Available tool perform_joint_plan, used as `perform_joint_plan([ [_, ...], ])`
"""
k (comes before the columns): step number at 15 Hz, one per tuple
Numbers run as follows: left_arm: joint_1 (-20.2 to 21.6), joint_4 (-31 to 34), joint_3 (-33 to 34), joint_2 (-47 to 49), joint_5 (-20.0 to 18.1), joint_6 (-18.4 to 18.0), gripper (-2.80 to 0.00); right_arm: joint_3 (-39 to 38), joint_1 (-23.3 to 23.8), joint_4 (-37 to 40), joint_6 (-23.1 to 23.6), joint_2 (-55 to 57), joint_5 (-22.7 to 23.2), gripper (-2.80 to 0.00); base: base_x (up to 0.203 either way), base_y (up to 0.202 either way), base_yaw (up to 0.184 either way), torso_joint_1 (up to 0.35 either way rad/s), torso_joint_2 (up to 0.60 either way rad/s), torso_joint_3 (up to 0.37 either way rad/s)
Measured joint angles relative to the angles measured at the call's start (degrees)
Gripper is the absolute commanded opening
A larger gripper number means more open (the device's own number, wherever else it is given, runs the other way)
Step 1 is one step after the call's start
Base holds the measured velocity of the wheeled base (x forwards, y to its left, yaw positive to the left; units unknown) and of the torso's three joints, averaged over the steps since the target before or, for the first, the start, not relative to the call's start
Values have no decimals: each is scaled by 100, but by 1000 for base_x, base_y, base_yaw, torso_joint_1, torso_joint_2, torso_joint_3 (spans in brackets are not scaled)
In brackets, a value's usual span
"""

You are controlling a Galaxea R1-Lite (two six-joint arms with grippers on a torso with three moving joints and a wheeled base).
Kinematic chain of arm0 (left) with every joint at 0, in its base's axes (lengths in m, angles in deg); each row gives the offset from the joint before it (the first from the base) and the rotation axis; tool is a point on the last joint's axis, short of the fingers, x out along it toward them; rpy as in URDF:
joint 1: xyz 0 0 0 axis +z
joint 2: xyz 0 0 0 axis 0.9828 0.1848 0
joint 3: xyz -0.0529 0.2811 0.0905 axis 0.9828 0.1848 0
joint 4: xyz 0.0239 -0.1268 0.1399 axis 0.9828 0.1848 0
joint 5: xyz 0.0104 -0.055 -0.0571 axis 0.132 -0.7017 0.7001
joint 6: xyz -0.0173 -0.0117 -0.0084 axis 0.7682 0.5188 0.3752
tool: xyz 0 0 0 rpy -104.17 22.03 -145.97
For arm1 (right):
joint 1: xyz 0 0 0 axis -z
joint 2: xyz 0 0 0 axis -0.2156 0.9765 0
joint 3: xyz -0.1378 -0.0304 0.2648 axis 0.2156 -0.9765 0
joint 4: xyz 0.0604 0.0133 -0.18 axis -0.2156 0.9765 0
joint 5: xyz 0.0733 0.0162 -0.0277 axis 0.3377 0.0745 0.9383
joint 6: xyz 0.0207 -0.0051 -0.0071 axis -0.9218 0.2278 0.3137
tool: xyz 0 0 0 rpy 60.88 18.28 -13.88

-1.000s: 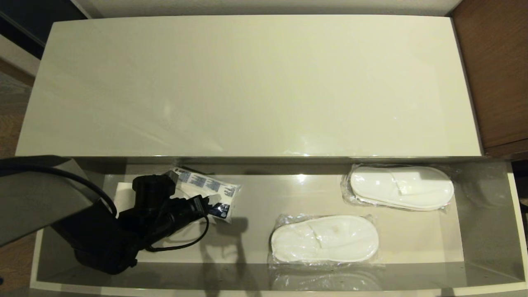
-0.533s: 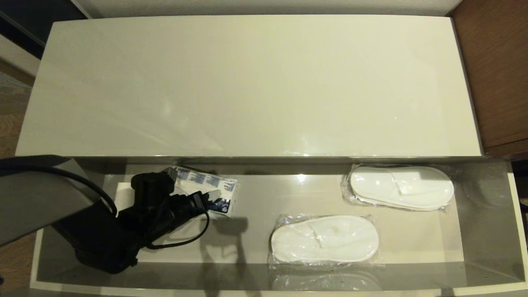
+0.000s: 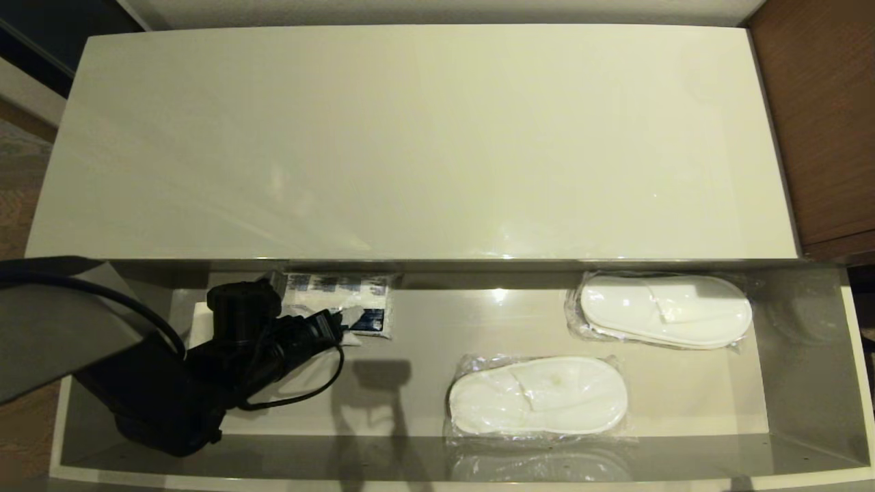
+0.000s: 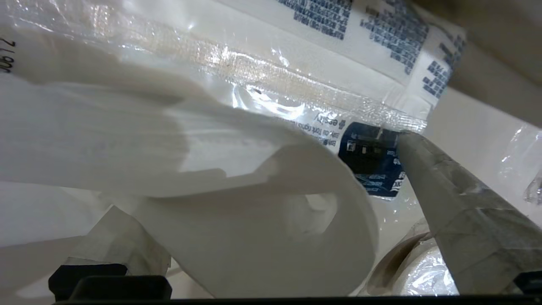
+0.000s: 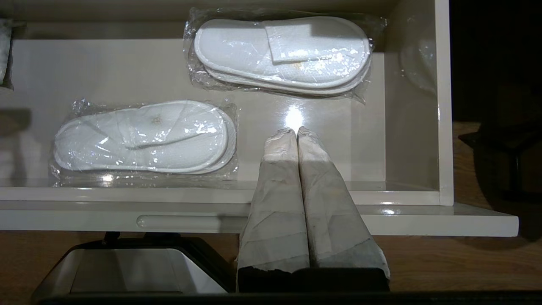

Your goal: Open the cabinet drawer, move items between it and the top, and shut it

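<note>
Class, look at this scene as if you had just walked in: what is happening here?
The drawer is pulled open under the bare cabinet top. The left gripper reaches into its left end, jaws wide, against a printed plastic pack lying over a paper roll. Two wrapped slipper pairs lie further right in the drawer. The right gripper waits shut above the drawer's front, holding nothing.

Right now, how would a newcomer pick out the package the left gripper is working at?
Look in the open cabinet drawer, at its left back corner, where the left gripper reaches. The package is a clear wrapper with blue print, unlike the two plain white slipper pairs to its right.
</note>
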Motion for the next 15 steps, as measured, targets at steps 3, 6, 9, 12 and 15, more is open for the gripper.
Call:
perform_joint_plan([
  [3, 0, -48, 15, -32, 1, -2, 0, 0, -5, -5, -2, 0, 1, -280, 0, 0, 0, 0, 0, 0],
  [6, 5, -285, 55, -37, 16, -2, 0, 0, 2, -2, -1, 0, 1, -280, 0, 0, 0, 0, 0, 0],
  [9, 17, -389, 88, 13, 25, -2, -280, 0, 0, -2, -2, 0, -2, -280, 0, 0, 0, 0, 0, 0],
  [12, 17, -401, 100, 62, 39, -11, -280, 0, -5, -5, 1, 0, 0, -280, 0, 0, 0, 0, 0, 0],
  [15, 24, -405, 99, 95, 41, -30, -280, 0, -5, 0, 0, 0, 1, -280, 0, 0, 0, 0, 0, 0],
])
